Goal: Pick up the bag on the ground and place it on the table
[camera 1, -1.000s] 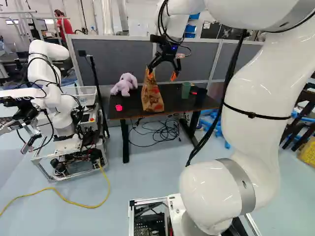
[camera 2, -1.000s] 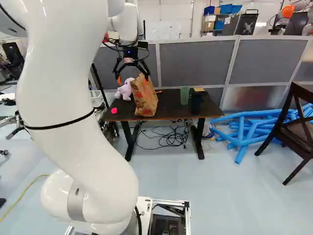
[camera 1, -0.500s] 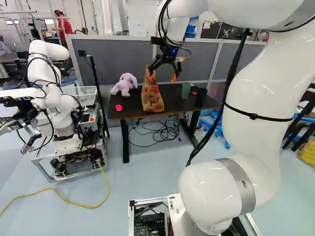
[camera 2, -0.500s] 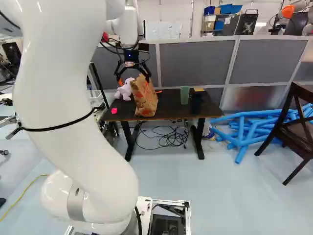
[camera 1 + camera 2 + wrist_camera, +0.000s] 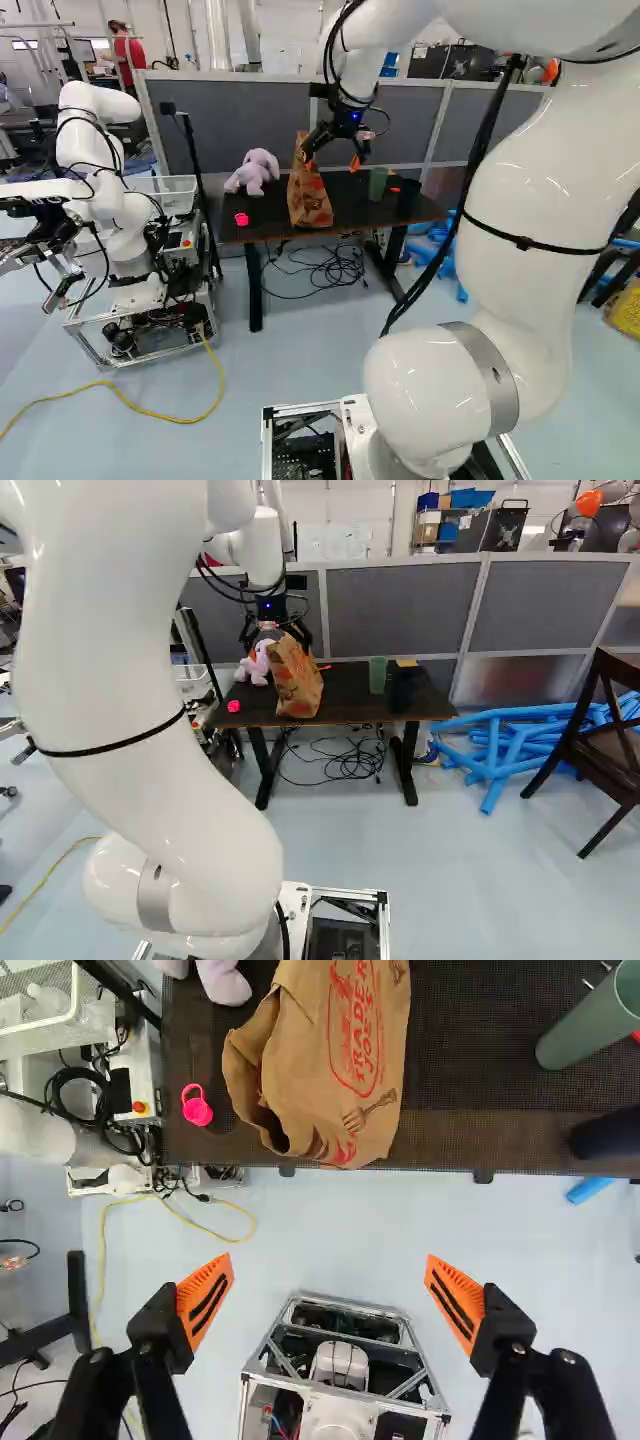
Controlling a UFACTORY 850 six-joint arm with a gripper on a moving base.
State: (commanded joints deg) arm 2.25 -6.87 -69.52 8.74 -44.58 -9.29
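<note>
The bag sits on the table; the gripper, higher than the table, is released, fingers spread wide

Bright, even light filled the views. Glints sat on the white arm, and pale glare clouded the partition right of centre in the right base view.
</note>
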